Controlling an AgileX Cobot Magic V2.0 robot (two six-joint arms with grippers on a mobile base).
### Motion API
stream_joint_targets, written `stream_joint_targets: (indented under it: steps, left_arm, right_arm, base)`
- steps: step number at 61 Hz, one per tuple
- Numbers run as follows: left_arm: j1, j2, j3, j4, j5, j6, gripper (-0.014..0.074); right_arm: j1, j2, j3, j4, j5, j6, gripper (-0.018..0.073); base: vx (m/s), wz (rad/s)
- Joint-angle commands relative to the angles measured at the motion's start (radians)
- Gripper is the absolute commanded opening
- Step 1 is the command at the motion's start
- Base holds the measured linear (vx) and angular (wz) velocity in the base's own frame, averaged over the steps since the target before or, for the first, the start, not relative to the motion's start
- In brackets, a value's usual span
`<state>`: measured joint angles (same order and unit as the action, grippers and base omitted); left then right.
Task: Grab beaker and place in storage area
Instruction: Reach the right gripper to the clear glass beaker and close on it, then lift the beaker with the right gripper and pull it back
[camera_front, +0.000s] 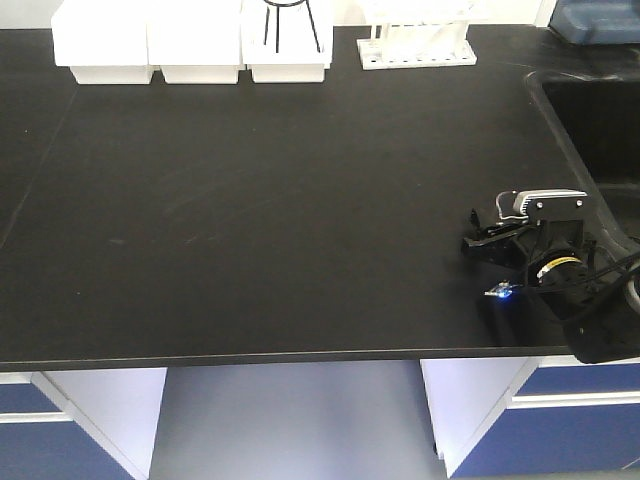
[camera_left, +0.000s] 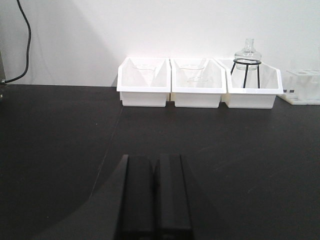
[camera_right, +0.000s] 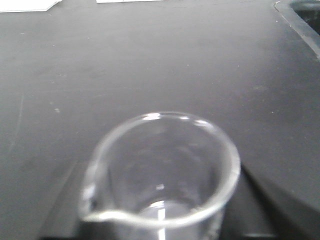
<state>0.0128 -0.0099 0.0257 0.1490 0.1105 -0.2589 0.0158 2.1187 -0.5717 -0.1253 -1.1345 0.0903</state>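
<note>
Two black fingers (camera_right: 60, 210) of the right gripper (camera_front: 487, 238) pressed against either side of a small clear glass beaker (camera_right: 160, 170) with a pour spout. In the right wrist view the beaker filled the lower middle of the frame, upright, with its rim open to the camera and its spout at the lower left. The front view showed that gripper at the lower right of the frame, over the near right part of a wide matte black benchtop (camera_front: 250, 200). The beaker could not be made out there, and whether its base touched the bench could not be told. The left gripper (camera_left: 154, 200) sat at the bottom centre of its own view, its two dark fingers pressed together with nothing between them. Three white plastic bins (camera_left: 196, 85) stood side by side along the back edge against a white wall, across the upper middle of the left wrist view. The rightmost one held a clear round glass flask (camera_left: 248, 50) on a black wire ring stand (camera_left: 246, 70). A white test-tube rack (camera_front: 415, 45) stood just right of the bins, and a recessed black sink (camera_front: 595, 120) occupied the upper right of the front view.
</note>
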Motion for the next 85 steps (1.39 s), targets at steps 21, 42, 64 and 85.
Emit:
stream_joint_targets:
  steps: [21, 42, 64, 85]
  left_arm:
    - [-0.007, -0.017, 0.022, -0.006, -0.085, -0.006, -0.0008]
    - [-0.007, -0.017, 0.022, -0.006, -0.085, -0.006, -0.0008]
    - [-0.007, -0.017, 0.022, -0.006, -0.085, -0.006, -0.0008]
    - [-0.007, -0.017, 0.022, -0.006, -0.085, -0.006, -0.0008]
  right_arm:
    - [-0.001, -0.19, 0.022, -0.005, -0.068, 0.006, -0.0004]
    - [-0.001, -0.779, 0.03, -0.011, 0.623, 0.03, -0.0003]
    - [-0.001, -1.451, 0.03, -0.009, 1.27, 0.028, -0.0003]
    - [-0.002, -1.696, 0.03, -0.011, 1.382, -0.005, -0.0003]
  base:
    - [0.0, 0.0]
    - [0.0, 0.0]
    - [0.0, 0.0]
    - [0.0, 0.0]
